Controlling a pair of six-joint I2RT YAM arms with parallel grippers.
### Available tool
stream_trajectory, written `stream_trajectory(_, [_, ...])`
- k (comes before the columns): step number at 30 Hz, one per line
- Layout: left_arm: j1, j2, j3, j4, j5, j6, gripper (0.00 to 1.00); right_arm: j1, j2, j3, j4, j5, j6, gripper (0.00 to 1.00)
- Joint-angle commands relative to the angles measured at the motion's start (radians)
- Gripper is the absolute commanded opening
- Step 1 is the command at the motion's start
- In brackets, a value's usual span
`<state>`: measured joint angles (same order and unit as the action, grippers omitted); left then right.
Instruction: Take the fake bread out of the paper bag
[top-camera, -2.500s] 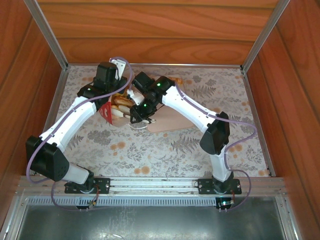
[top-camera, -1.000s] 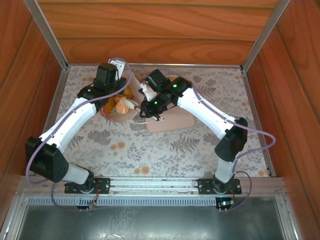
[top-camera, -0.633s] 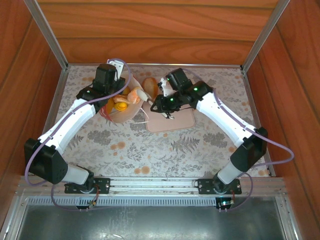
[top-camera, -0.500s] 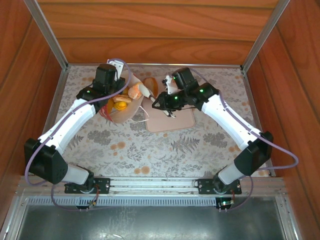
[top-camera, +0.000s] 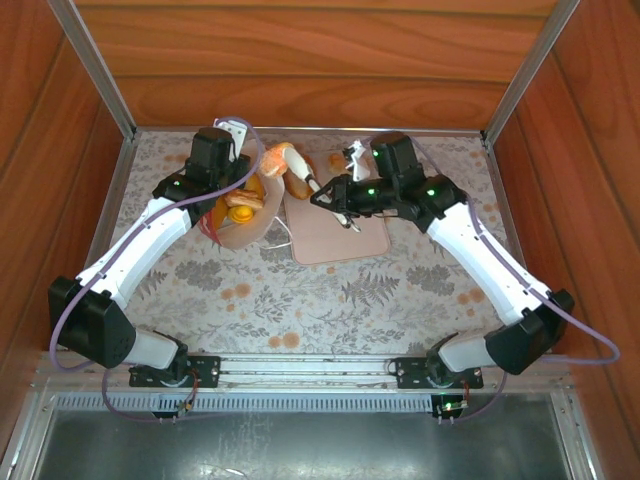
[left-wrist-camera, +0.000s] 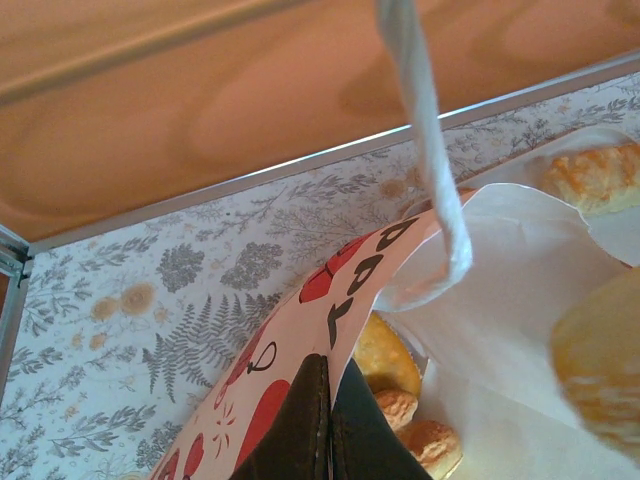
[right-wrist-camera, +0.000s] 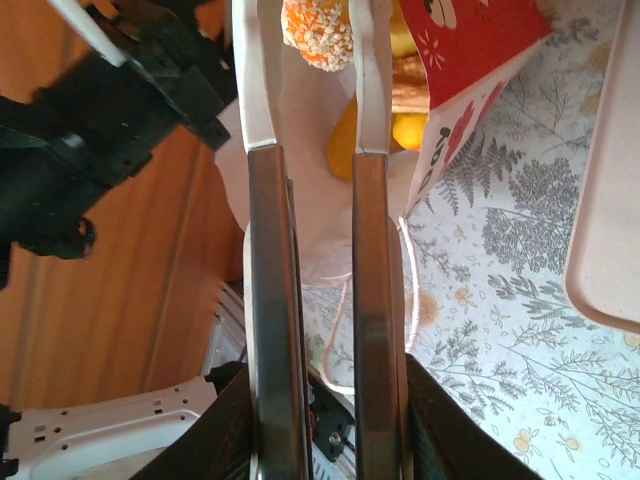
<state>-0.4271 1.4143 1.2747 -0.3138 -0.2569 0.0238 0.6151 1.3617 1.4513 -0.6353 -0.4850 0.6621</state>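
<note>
The paper bag (top-camera: 237, 222) lies tipped on the floral table, white with a red patterned band (left-wrist-camera: 300, 330). My left gripper (top-camera: 222, 172) (left-wrist-camera: 329, 405) is shut on its rim. Golden fake bread (left-wrist-camera: 385, 355) still sits inside it. My right gripper (top-camera: 319, 200) (right-wrist-camera: 316, 15) is shut on white-tipped tongs that grip an orange speckled fake bread (top-camera: 281, 157) (right-wrist-camera: 320, 35), held above the bag's mouth beside the tray's far left corner. A blurred bread (left-wrist-camera: 600, 370) passes close in the left wrist view.
A pale beige tray (top-camera: 340, 235) (right-wrist-camera: 612, 200) lies right of the bag. One bread (top-camera: 335, 160) rests by its far edge and another (top-camera: 299, 187) at its far left corner. Wooden walls with metal rails (top-camera: 300, 130) enclose the table. The bag's cord handle (left-wrist-camera: 420, 130) hangs loose.
My right gripper has lifted a bread out of the bag with the tongs and swung back and to the right toward the tray's far corner. The left gripper has kept its hold on the bag.
</note>
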Motion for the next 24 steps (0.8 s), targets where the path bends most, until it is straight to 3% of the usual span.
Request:
stream_trajectory(1, [0.006, -0.004, -0.001, 0.029, -0.008, -0.023, 0.00, -0.016, -0.069, -0.003, 0.060, -0.023, 0.006, 0.23])
stream_trajectory(12, [0.005, -0.008, -0.003, 0.029, -0.007, -0.021, 0.00, -0.112, -0.154, -0.061, 0.082, 0.041, 0.046, 0.24])
stream_trajectory(24, [0.005, -0.008, -0.003, 0.028, -0.002, -0.013, 0.00, -0.289, -0.047, -0.347, 0.444, -0.083, 0.301, 0.27])
